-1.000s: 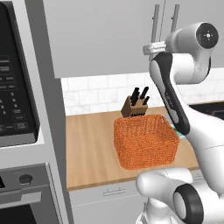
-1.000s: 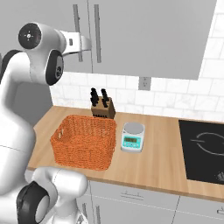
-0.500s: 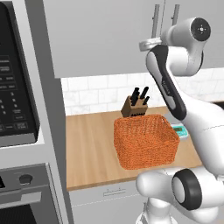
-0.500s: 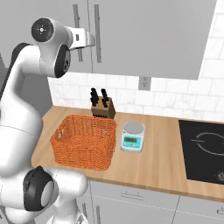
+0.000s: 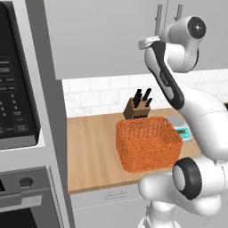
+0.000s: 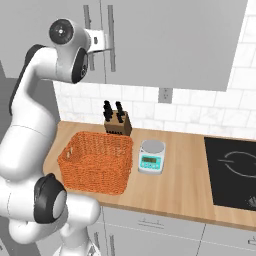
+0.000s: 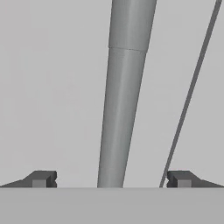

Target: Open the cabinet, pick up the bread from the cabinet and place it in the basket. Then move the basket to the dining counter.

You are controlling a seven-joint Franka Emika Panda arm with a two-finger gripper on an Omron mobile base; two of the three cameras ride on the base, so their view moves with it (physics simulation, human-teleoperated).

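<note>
From the left base view I see the orange basket [image 5: 149, 143] standing on the wooden counter [image 5: 91, 151] just in front of the knife block [image 5: 136, 108], its inside partly in view, and the cabinet [image 5: 107, 35] above with its door closed. The right base view shows me the basket [image 6: 96, 162] with nothing inside, beside a small kitchen scale [image 6: 151, 156]. In the hand view my gripper [image 7: 111, 179] stands wide, the handle [image 7: 122, 100] between its fingertips, untouched.
</note>
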